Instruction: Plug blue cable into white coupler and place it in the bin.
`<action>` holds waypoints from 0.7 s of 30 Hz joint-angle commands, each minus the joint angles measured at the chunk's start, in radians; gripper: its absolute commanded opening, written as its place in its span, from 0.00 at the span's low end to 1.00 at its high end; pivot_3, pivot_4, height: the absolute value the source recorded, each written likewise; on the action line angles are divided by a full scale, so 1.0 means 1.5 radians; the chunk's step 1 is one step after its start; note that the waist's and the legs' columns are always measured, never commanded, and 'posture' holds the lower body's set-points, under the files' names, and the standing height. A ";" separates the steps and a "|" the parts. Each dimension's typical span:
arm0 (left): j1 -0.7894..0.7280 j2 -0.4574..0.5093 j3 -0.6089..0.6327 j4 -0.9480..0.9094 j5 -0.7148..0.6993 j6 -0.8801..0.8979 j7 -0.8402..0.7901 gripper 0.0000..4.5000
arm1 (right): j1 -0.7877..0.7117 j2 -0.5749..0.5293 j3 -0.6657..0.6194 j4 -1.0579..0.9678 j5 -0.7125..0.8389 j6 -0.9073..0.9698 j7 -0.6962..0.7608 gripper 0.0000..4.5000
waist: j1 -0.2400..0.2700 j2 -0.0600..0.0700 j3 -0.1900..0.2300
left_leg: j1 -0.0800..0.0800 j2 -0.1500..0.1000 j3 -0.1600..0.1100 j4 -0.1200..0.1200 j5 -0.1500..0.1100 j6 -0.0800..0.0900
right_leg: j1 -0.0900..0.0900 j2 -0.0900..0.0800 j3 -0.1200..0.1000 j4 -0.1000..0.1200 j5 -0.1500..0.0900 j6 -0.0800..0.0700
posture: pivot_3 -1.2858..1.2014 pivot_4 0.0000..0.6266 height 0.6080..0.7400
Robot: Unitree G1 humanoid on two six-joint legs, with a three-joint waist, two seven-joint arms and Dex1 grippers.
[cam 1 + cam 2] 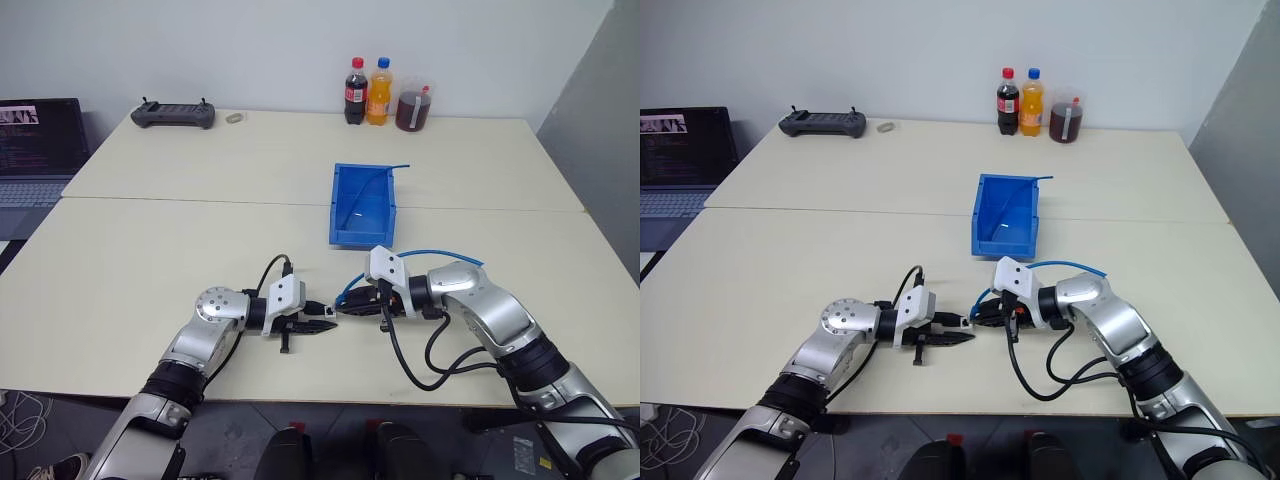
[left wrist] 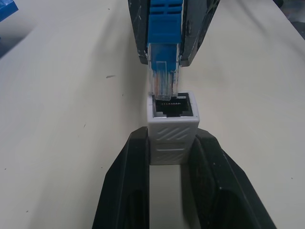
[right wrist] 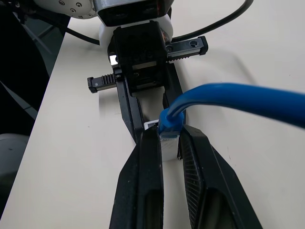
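My left gripper (image 2: 171,136) is shut on the white coupler (image 2: 172,125), whose dark socket faces my right gripper (image 2: 164,61). The right gripper (image 3: 169,131) is shut on the blue cable (image 3: 238,98) just behind its clear plug (image 2: 163,81). The plug's tip sits at the mouth of the socket, slightly off to one side. In the head views the two grippers meet tip to tip near the table's front edge, left gripper (image 1: 318,325) facing right gripper (image 1: 352,310). From there the cable (image 1: 440,255) arcs back over my right arm. The blue bin (image 1: 363,205) stands behind them, a thin blue cable inside.
At the table's far edge stand two bottles (image 1: 356,92), (image 1: 378,92) and a jug of dark drink (image 1: 412,108). A black controller (image 1: 173,115) lies at the far left. A laptop (image 1: 35,150) sits off the table's left side.
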 commanded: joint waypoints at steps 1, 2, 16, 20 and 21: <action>0.005 -0.002 0.001 -0.005 0.008 0.006 -0.001 0.17 | -0.010 0.010 0.001 -0.001 -0.003 0.008 0.010 0.06 | 0.000 0.000 0.000 | 0.000 0.000 0.000 0.000 0.000 0.000 | 0.000 0.000 0.000 0.000 0.000 0.000 | 0.52 0.24 1.00; 0.005 -0.002 0.002 -0.006 0.008 0.007 -0.001 0.17 | -0.010 0.012 0.001 0.002 -0.005 0.009 0.009 0.06 | 0.000 0.000 0.000 | 0.000 0.000 0.000 0.000 0.000 0.000 | 0.000 0.000 0.000 0.000 0.000 0.000 | 0.52 0.24 1.00; 0.011 -0.001 0.002 0.001 0.015 -0.007 0.001 0.17 | -0.014 -0.001 0.030 0.029 -0.057 -0.024 0.027 0.06 | -0.001 0.000 -0.001 | 0.001 0.000 0.000 0.000 0.000 0.000 | 0.000 0.000 0.000 0.000 0.000 0.000 | 0.52 0.24 1.00; 0.008 -0.004 0.002 0.001 0.016 -0.007 0.002 0.17 | -0.024 -0.008 0.041 0.030 -0.056 -0.006 0.051 0.06 | 0.000 0.000 -0.001 | 0.001 0.000 0.000 0.000 0.000 0.000 | 0.000 0.000 0.000 0.000 0.000 0.000 | 0.52 0.24 1.00; 0.008 -0.005 0.001 0.000 0.016 -0.007 0.002 0.17 | -0.030 -0.007 0.040 0.036 -0.056 0.001 0.052 0.06 | 0.000 0.000 -0.001 | 0.001 0.000 0.000 0.000 0.000 0.000 | 0.000 0.000 0.000 0.000 0.000 0.000 | 0.52 0.24 1.00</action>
